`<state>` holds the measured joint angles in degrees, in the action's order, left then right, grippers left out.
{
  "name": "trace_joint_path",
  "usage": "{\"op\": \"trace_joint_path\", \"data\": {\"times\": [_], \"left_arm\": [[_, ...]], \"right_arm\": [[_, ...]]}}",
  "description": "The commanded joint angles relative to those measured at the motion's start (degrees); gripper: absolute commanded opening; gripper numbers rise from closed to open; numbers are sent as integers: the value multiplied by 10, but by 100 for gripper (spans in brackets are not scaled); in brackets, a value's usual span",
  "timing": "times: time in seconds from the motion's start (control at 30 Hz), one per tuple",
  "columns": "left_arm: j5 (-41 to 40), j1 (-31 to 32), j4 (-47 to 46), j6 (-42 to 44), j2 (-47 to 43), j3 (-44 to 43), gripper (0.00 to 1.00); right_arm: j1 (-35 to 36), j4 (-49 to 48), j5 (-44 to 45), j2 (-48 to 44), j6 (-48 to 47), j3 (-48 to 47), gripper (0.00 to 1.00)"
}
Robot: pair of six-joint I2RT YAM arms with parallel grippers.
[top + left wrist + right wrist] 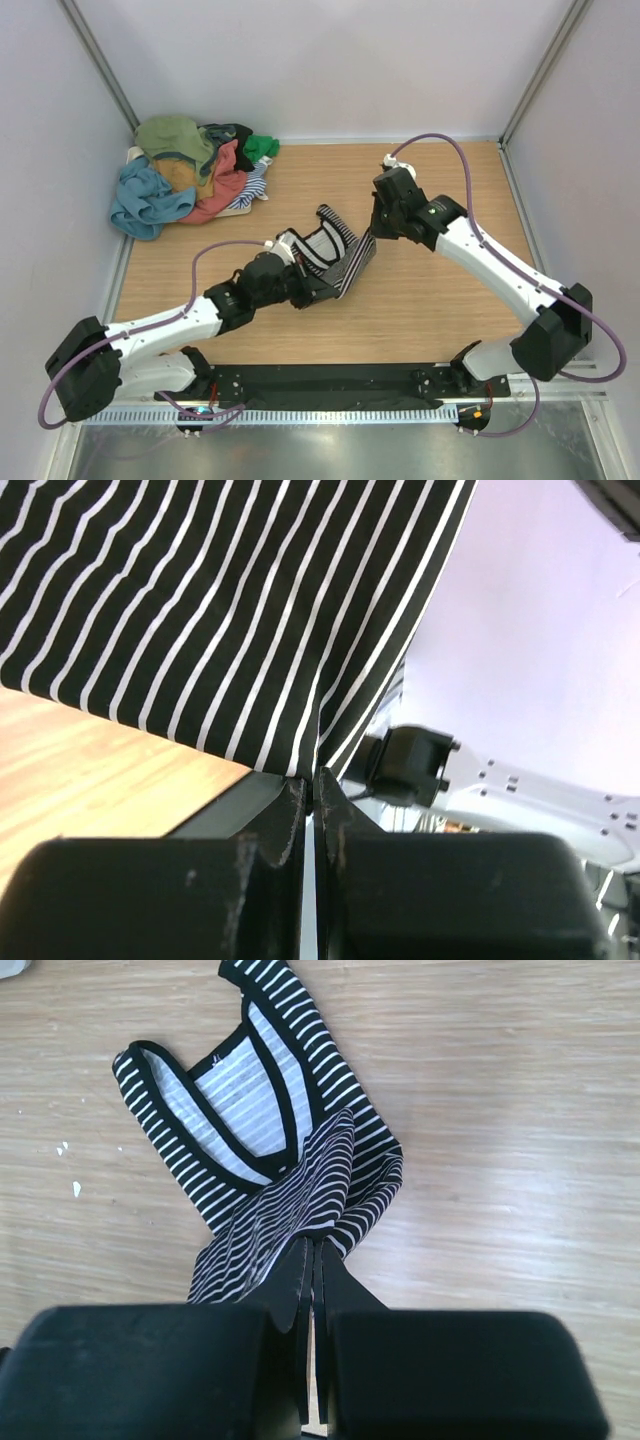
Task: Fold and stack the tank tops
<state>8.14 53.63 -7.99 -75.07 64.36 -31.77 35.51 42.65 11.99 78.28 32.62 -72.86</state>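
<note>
Two pinches: left tool and right tool clamp the striped tank top, its lower edge bunched, untraceable.

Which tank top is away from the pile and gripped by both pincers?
The black-and-white striped top, pinched by the left pincer and right pincer mid-table; the other tops lie heaped in the far-left corner.

Bright, even light; soft shadows
</note>
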Motion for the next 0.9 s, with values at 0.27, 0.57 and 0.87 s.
{"op": "trace_joint_path", "data": {"times": [0.27,0.57,0.87], "left_arm": [[136,-122,22,48,1,-4,1],[139,-79,37,63,23,-5,1],[9,132,-38,-18,64,-21,1]], "right_arm": [[-36,-75,-21,72,-14,-63,1],[-37,-54,-31,-71,3,78,2],[-39,3,12,-211,22,174,2]]}}
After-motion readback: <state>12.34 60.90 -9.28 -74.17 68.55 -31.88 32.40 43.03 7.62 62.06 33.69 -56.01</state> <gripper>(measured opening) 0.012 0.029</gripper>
